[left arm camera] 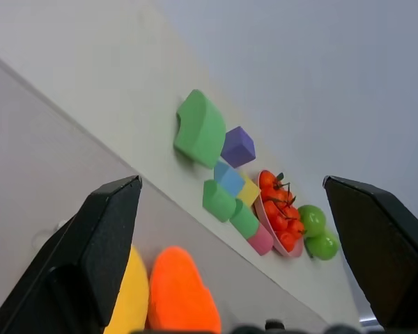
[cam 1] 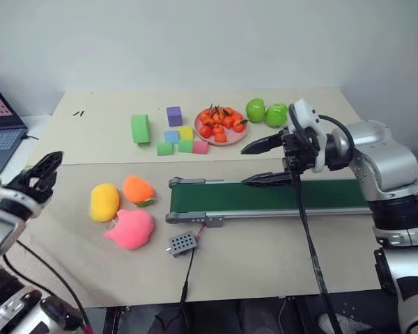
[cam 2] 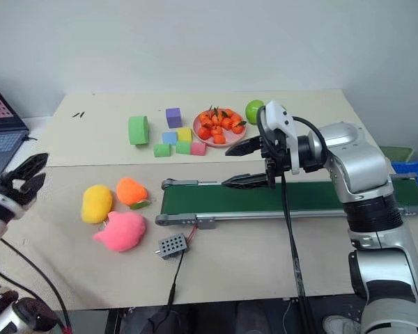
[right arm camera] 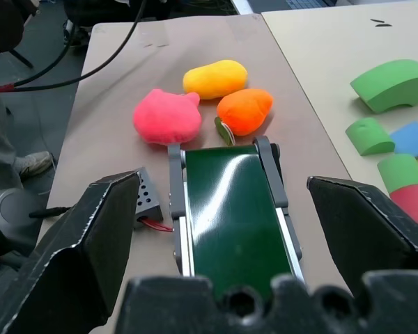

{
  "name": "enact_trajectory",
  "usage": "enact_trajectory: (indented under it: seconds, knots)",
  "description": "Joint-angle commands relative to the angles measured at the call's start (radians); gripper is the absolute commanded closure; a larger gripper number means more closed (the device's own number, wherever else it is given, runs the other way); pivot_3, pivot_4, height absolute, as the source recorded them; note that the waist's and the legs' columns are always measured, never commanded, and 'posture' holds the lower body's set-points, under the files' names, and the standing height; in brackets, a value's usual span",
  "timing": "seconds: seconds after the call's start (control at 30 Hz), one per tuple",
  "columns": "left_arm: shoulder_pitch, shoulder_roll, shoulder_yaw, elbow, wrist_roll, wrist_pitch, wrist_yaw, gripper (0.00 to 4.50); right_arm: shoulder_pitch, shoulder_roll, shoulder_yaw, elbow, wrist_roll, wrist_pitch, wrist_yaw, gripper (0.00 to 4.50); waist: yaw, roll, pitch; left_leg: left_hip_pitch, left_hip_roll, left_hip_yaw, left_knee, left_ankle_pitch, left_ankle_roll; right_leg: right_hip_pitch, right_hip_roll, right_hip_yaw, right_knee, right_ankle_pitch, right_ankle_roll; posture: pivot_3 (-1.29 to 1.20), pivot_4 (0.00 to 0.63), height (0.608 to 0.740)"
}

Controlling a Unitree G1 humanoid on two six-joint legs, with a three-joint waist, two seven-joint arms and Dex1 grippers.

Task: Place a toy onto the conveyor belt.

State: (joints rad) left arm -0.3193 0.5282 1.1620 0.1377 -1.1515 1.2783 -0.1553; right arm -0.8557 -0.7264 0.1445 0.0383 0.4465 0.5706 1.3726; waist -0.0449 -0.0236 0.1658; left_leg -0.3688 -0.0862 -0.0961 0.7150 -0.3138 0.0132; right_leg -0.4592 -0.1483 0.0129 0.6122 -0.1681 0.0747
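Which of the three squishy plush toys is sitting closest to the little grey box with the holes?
The pink toy. It lies just beside the grey box, while the yellow toy and orange toy sit farther back.

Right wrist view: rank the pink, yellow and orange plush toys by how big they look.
1. pink toy, largest.
2-3. yellow toy and orange toy look about alike; the yellow lies farther off, so I won't rank them.

Open table in front of the toys, crowded sides

The soft bright-pink plush toy (cam 1: 130,229) has bare table on its near side; the yellow plush toy (cam 1: 104,201) and orange plush toy (cam 1: 138,188) press close behind it, the small grey box (cam 1: 182,242) stands near beside it, and the dark-green conveyor belt (cam 1: 223,197) has its end free.
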Motion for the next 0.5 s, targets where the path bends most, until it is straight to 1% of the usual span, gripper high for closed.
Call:
enact_trajectory:
  seconds: [0.03, 0.13, 0.2, 0.3, 0.33, 0.4, 0.5]
  knots:
    - [0.077, -0.001, 0.078, 0.026, -0.135, 0.040, 0.023, 0.04, -0.024, 0.004, -0.011, -0.003, -0.002, -0.027, 0.007, 0.00, 0.003, 0.000, 0.000, 0.000, 0.000, 0.000, 0.000, 0.000, 0.000, 0.000, 0.000, 0.000, 0.000, 0.000, 0.000, 0.00, 0.150, 0.740]
    - [0.217, -0.029, 0.090, 0.060, -0.226, 0.092, -0.006, 0.04, -0.029, 0.013, -0.004, 0.008, -0.010, -0.034, 0.013, 0.00, 0.003, 0.000, 0.000, 0.001, 0.000, 0.000, 0.000, 0.000, 0.000, 0.000, 0.000, 0.001, 0.000, 0.000, 0.000, 0.00, 0.150, 0.740]
    - [0.269, -0.050, 0.097, 0.078, -0.329, 0.093, -0.007, 0.04, -0.032, 0.015, -0.001, 0.013, -0.016, -0.039, 0.020, 0.00, 0.004, 0.000, 0.000, 0.002, 0.000, 0.000, 0.000, 0.000, 0.000, 0.000, 0.000, 0.001, 0.000, 0.000, 0.000, 0.00, 0.150, 0.740]
    - [0.379, -0.078, 0.059, 0.061, -0.453, 0.121, -0.037, 0.04, -0.035, 0.017, 0.002, 0.022, -0.025, -0.047, 0.028, 0.00, 0.009, -0.001, -0.001, 0.002, 0.001, 0.000, 0.000, 0.000, -0.001, 0.000, 0.000, 0.001, -0.001, 0.000, -0.001, 0.00, 0.150, 0.740]
    - [0.414, -0.086, 0.043, 0.058, -0.472, 0.120, -0.046, 0.04, -0.035, 0.018, 0.002, 0.023, -0.028, -0.049, 0.029, 0.00, 0.009, -0.001, -0.001, 0.003, 0.001, 0.000, 0.000, 0.000, -0.001, 0.001, 0.000, 0.001, -0.001, 0.000, -0.001, 0.00, 0.150, 0.740]
    - [0.470, -0.100, 0.017, 0.077, -0.450, 0.082, -0.043, 0.04, -0.042, 0.022, 0.002, 0.023, -0.032, -0.051, 0.029, 0.00, 0.010, -0.001, -0.001, 0.003, 0.000, 0.000, 0.000, 0.000, -0.001, 0.001, 0.000, 0.001, -0.001, 0.000, -0.001, 0.00, 0.150, 0.740]
    - [0.517, -0.113, -0.032, 0.077, -0.470, 0.061, -0.065, 0.04, -0.058, 0.021, -0.002, 0.029, -0.034, -0.053, 0.029, 0.00, 0.012, -0.001, -0.001, 0.004, 0.001, 0.000, -0.002, 0.000, -0.001, 0.001, 0.000, 0.001, -0.001, -0.001, -0.002, 0.00, 0.150, 0.740]
